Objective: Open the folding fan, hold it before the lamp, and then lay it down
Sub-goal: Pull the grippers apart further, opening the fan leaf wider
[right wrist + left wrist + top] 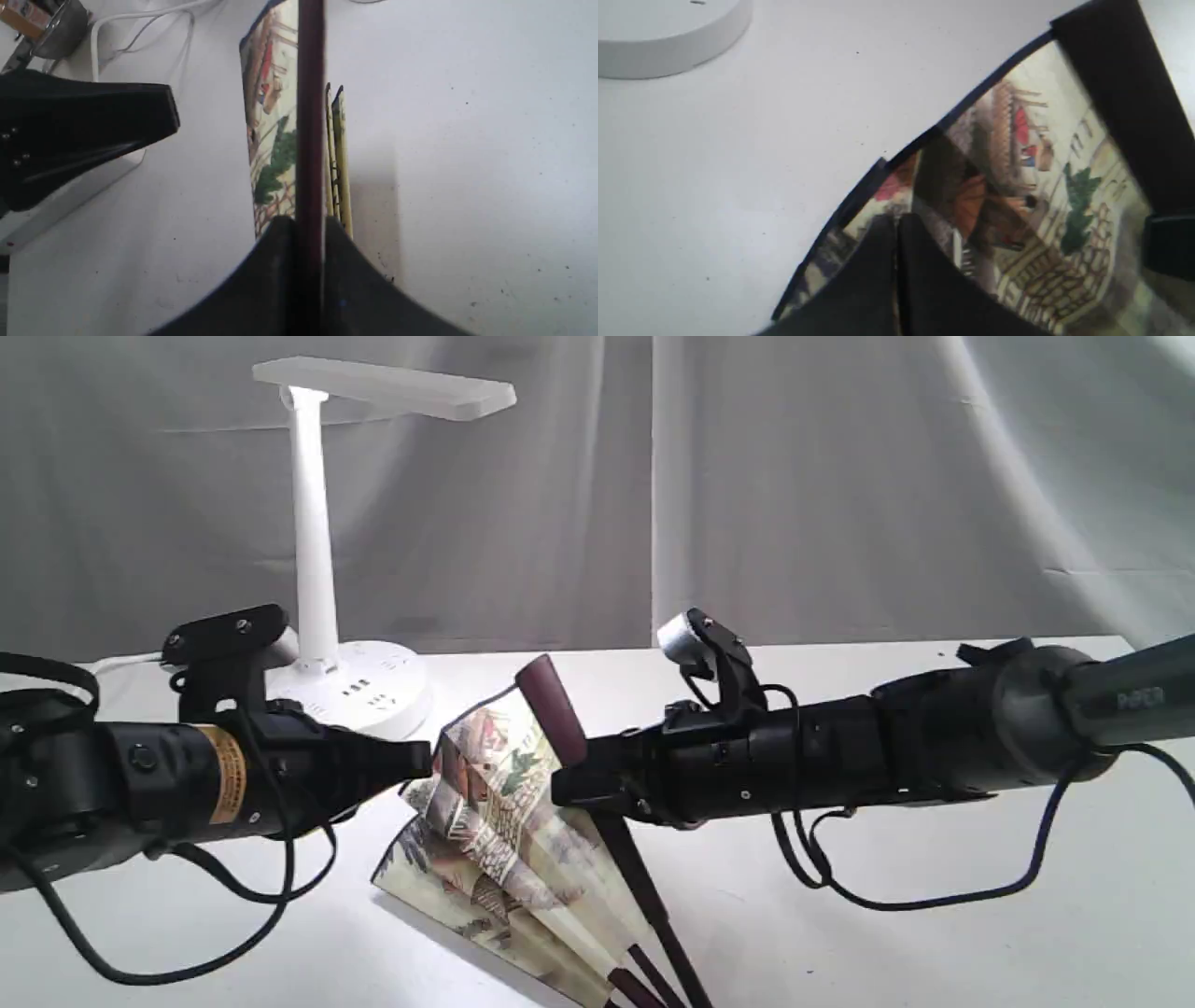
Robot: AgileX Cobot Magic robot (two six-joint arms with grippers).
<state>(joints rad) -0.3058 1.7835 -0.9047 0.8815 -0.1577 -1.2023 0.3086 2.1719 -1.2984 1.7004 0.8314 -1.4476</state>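
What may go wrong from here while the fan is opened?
The left claw seems to pinch only the paper leaf of the folding fan; pulling apart may tear it.
The right claw holds the thin maroon guard; it may slip out.
The lamp stands near the fan; a swing may hit it.

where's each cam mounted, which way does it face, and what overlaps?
Exterior: off-arm, about arm height, facing lamp and grey backdrop; left gripper and right gripper reach in from the sides.
Left wrist: looks along its shut jaws at the folding fan leaf; lamp base at the edge.
Right wrist: looks along jaws clamping the fan's maroon guard; left gripper visible.
Shared: all three show the fan.
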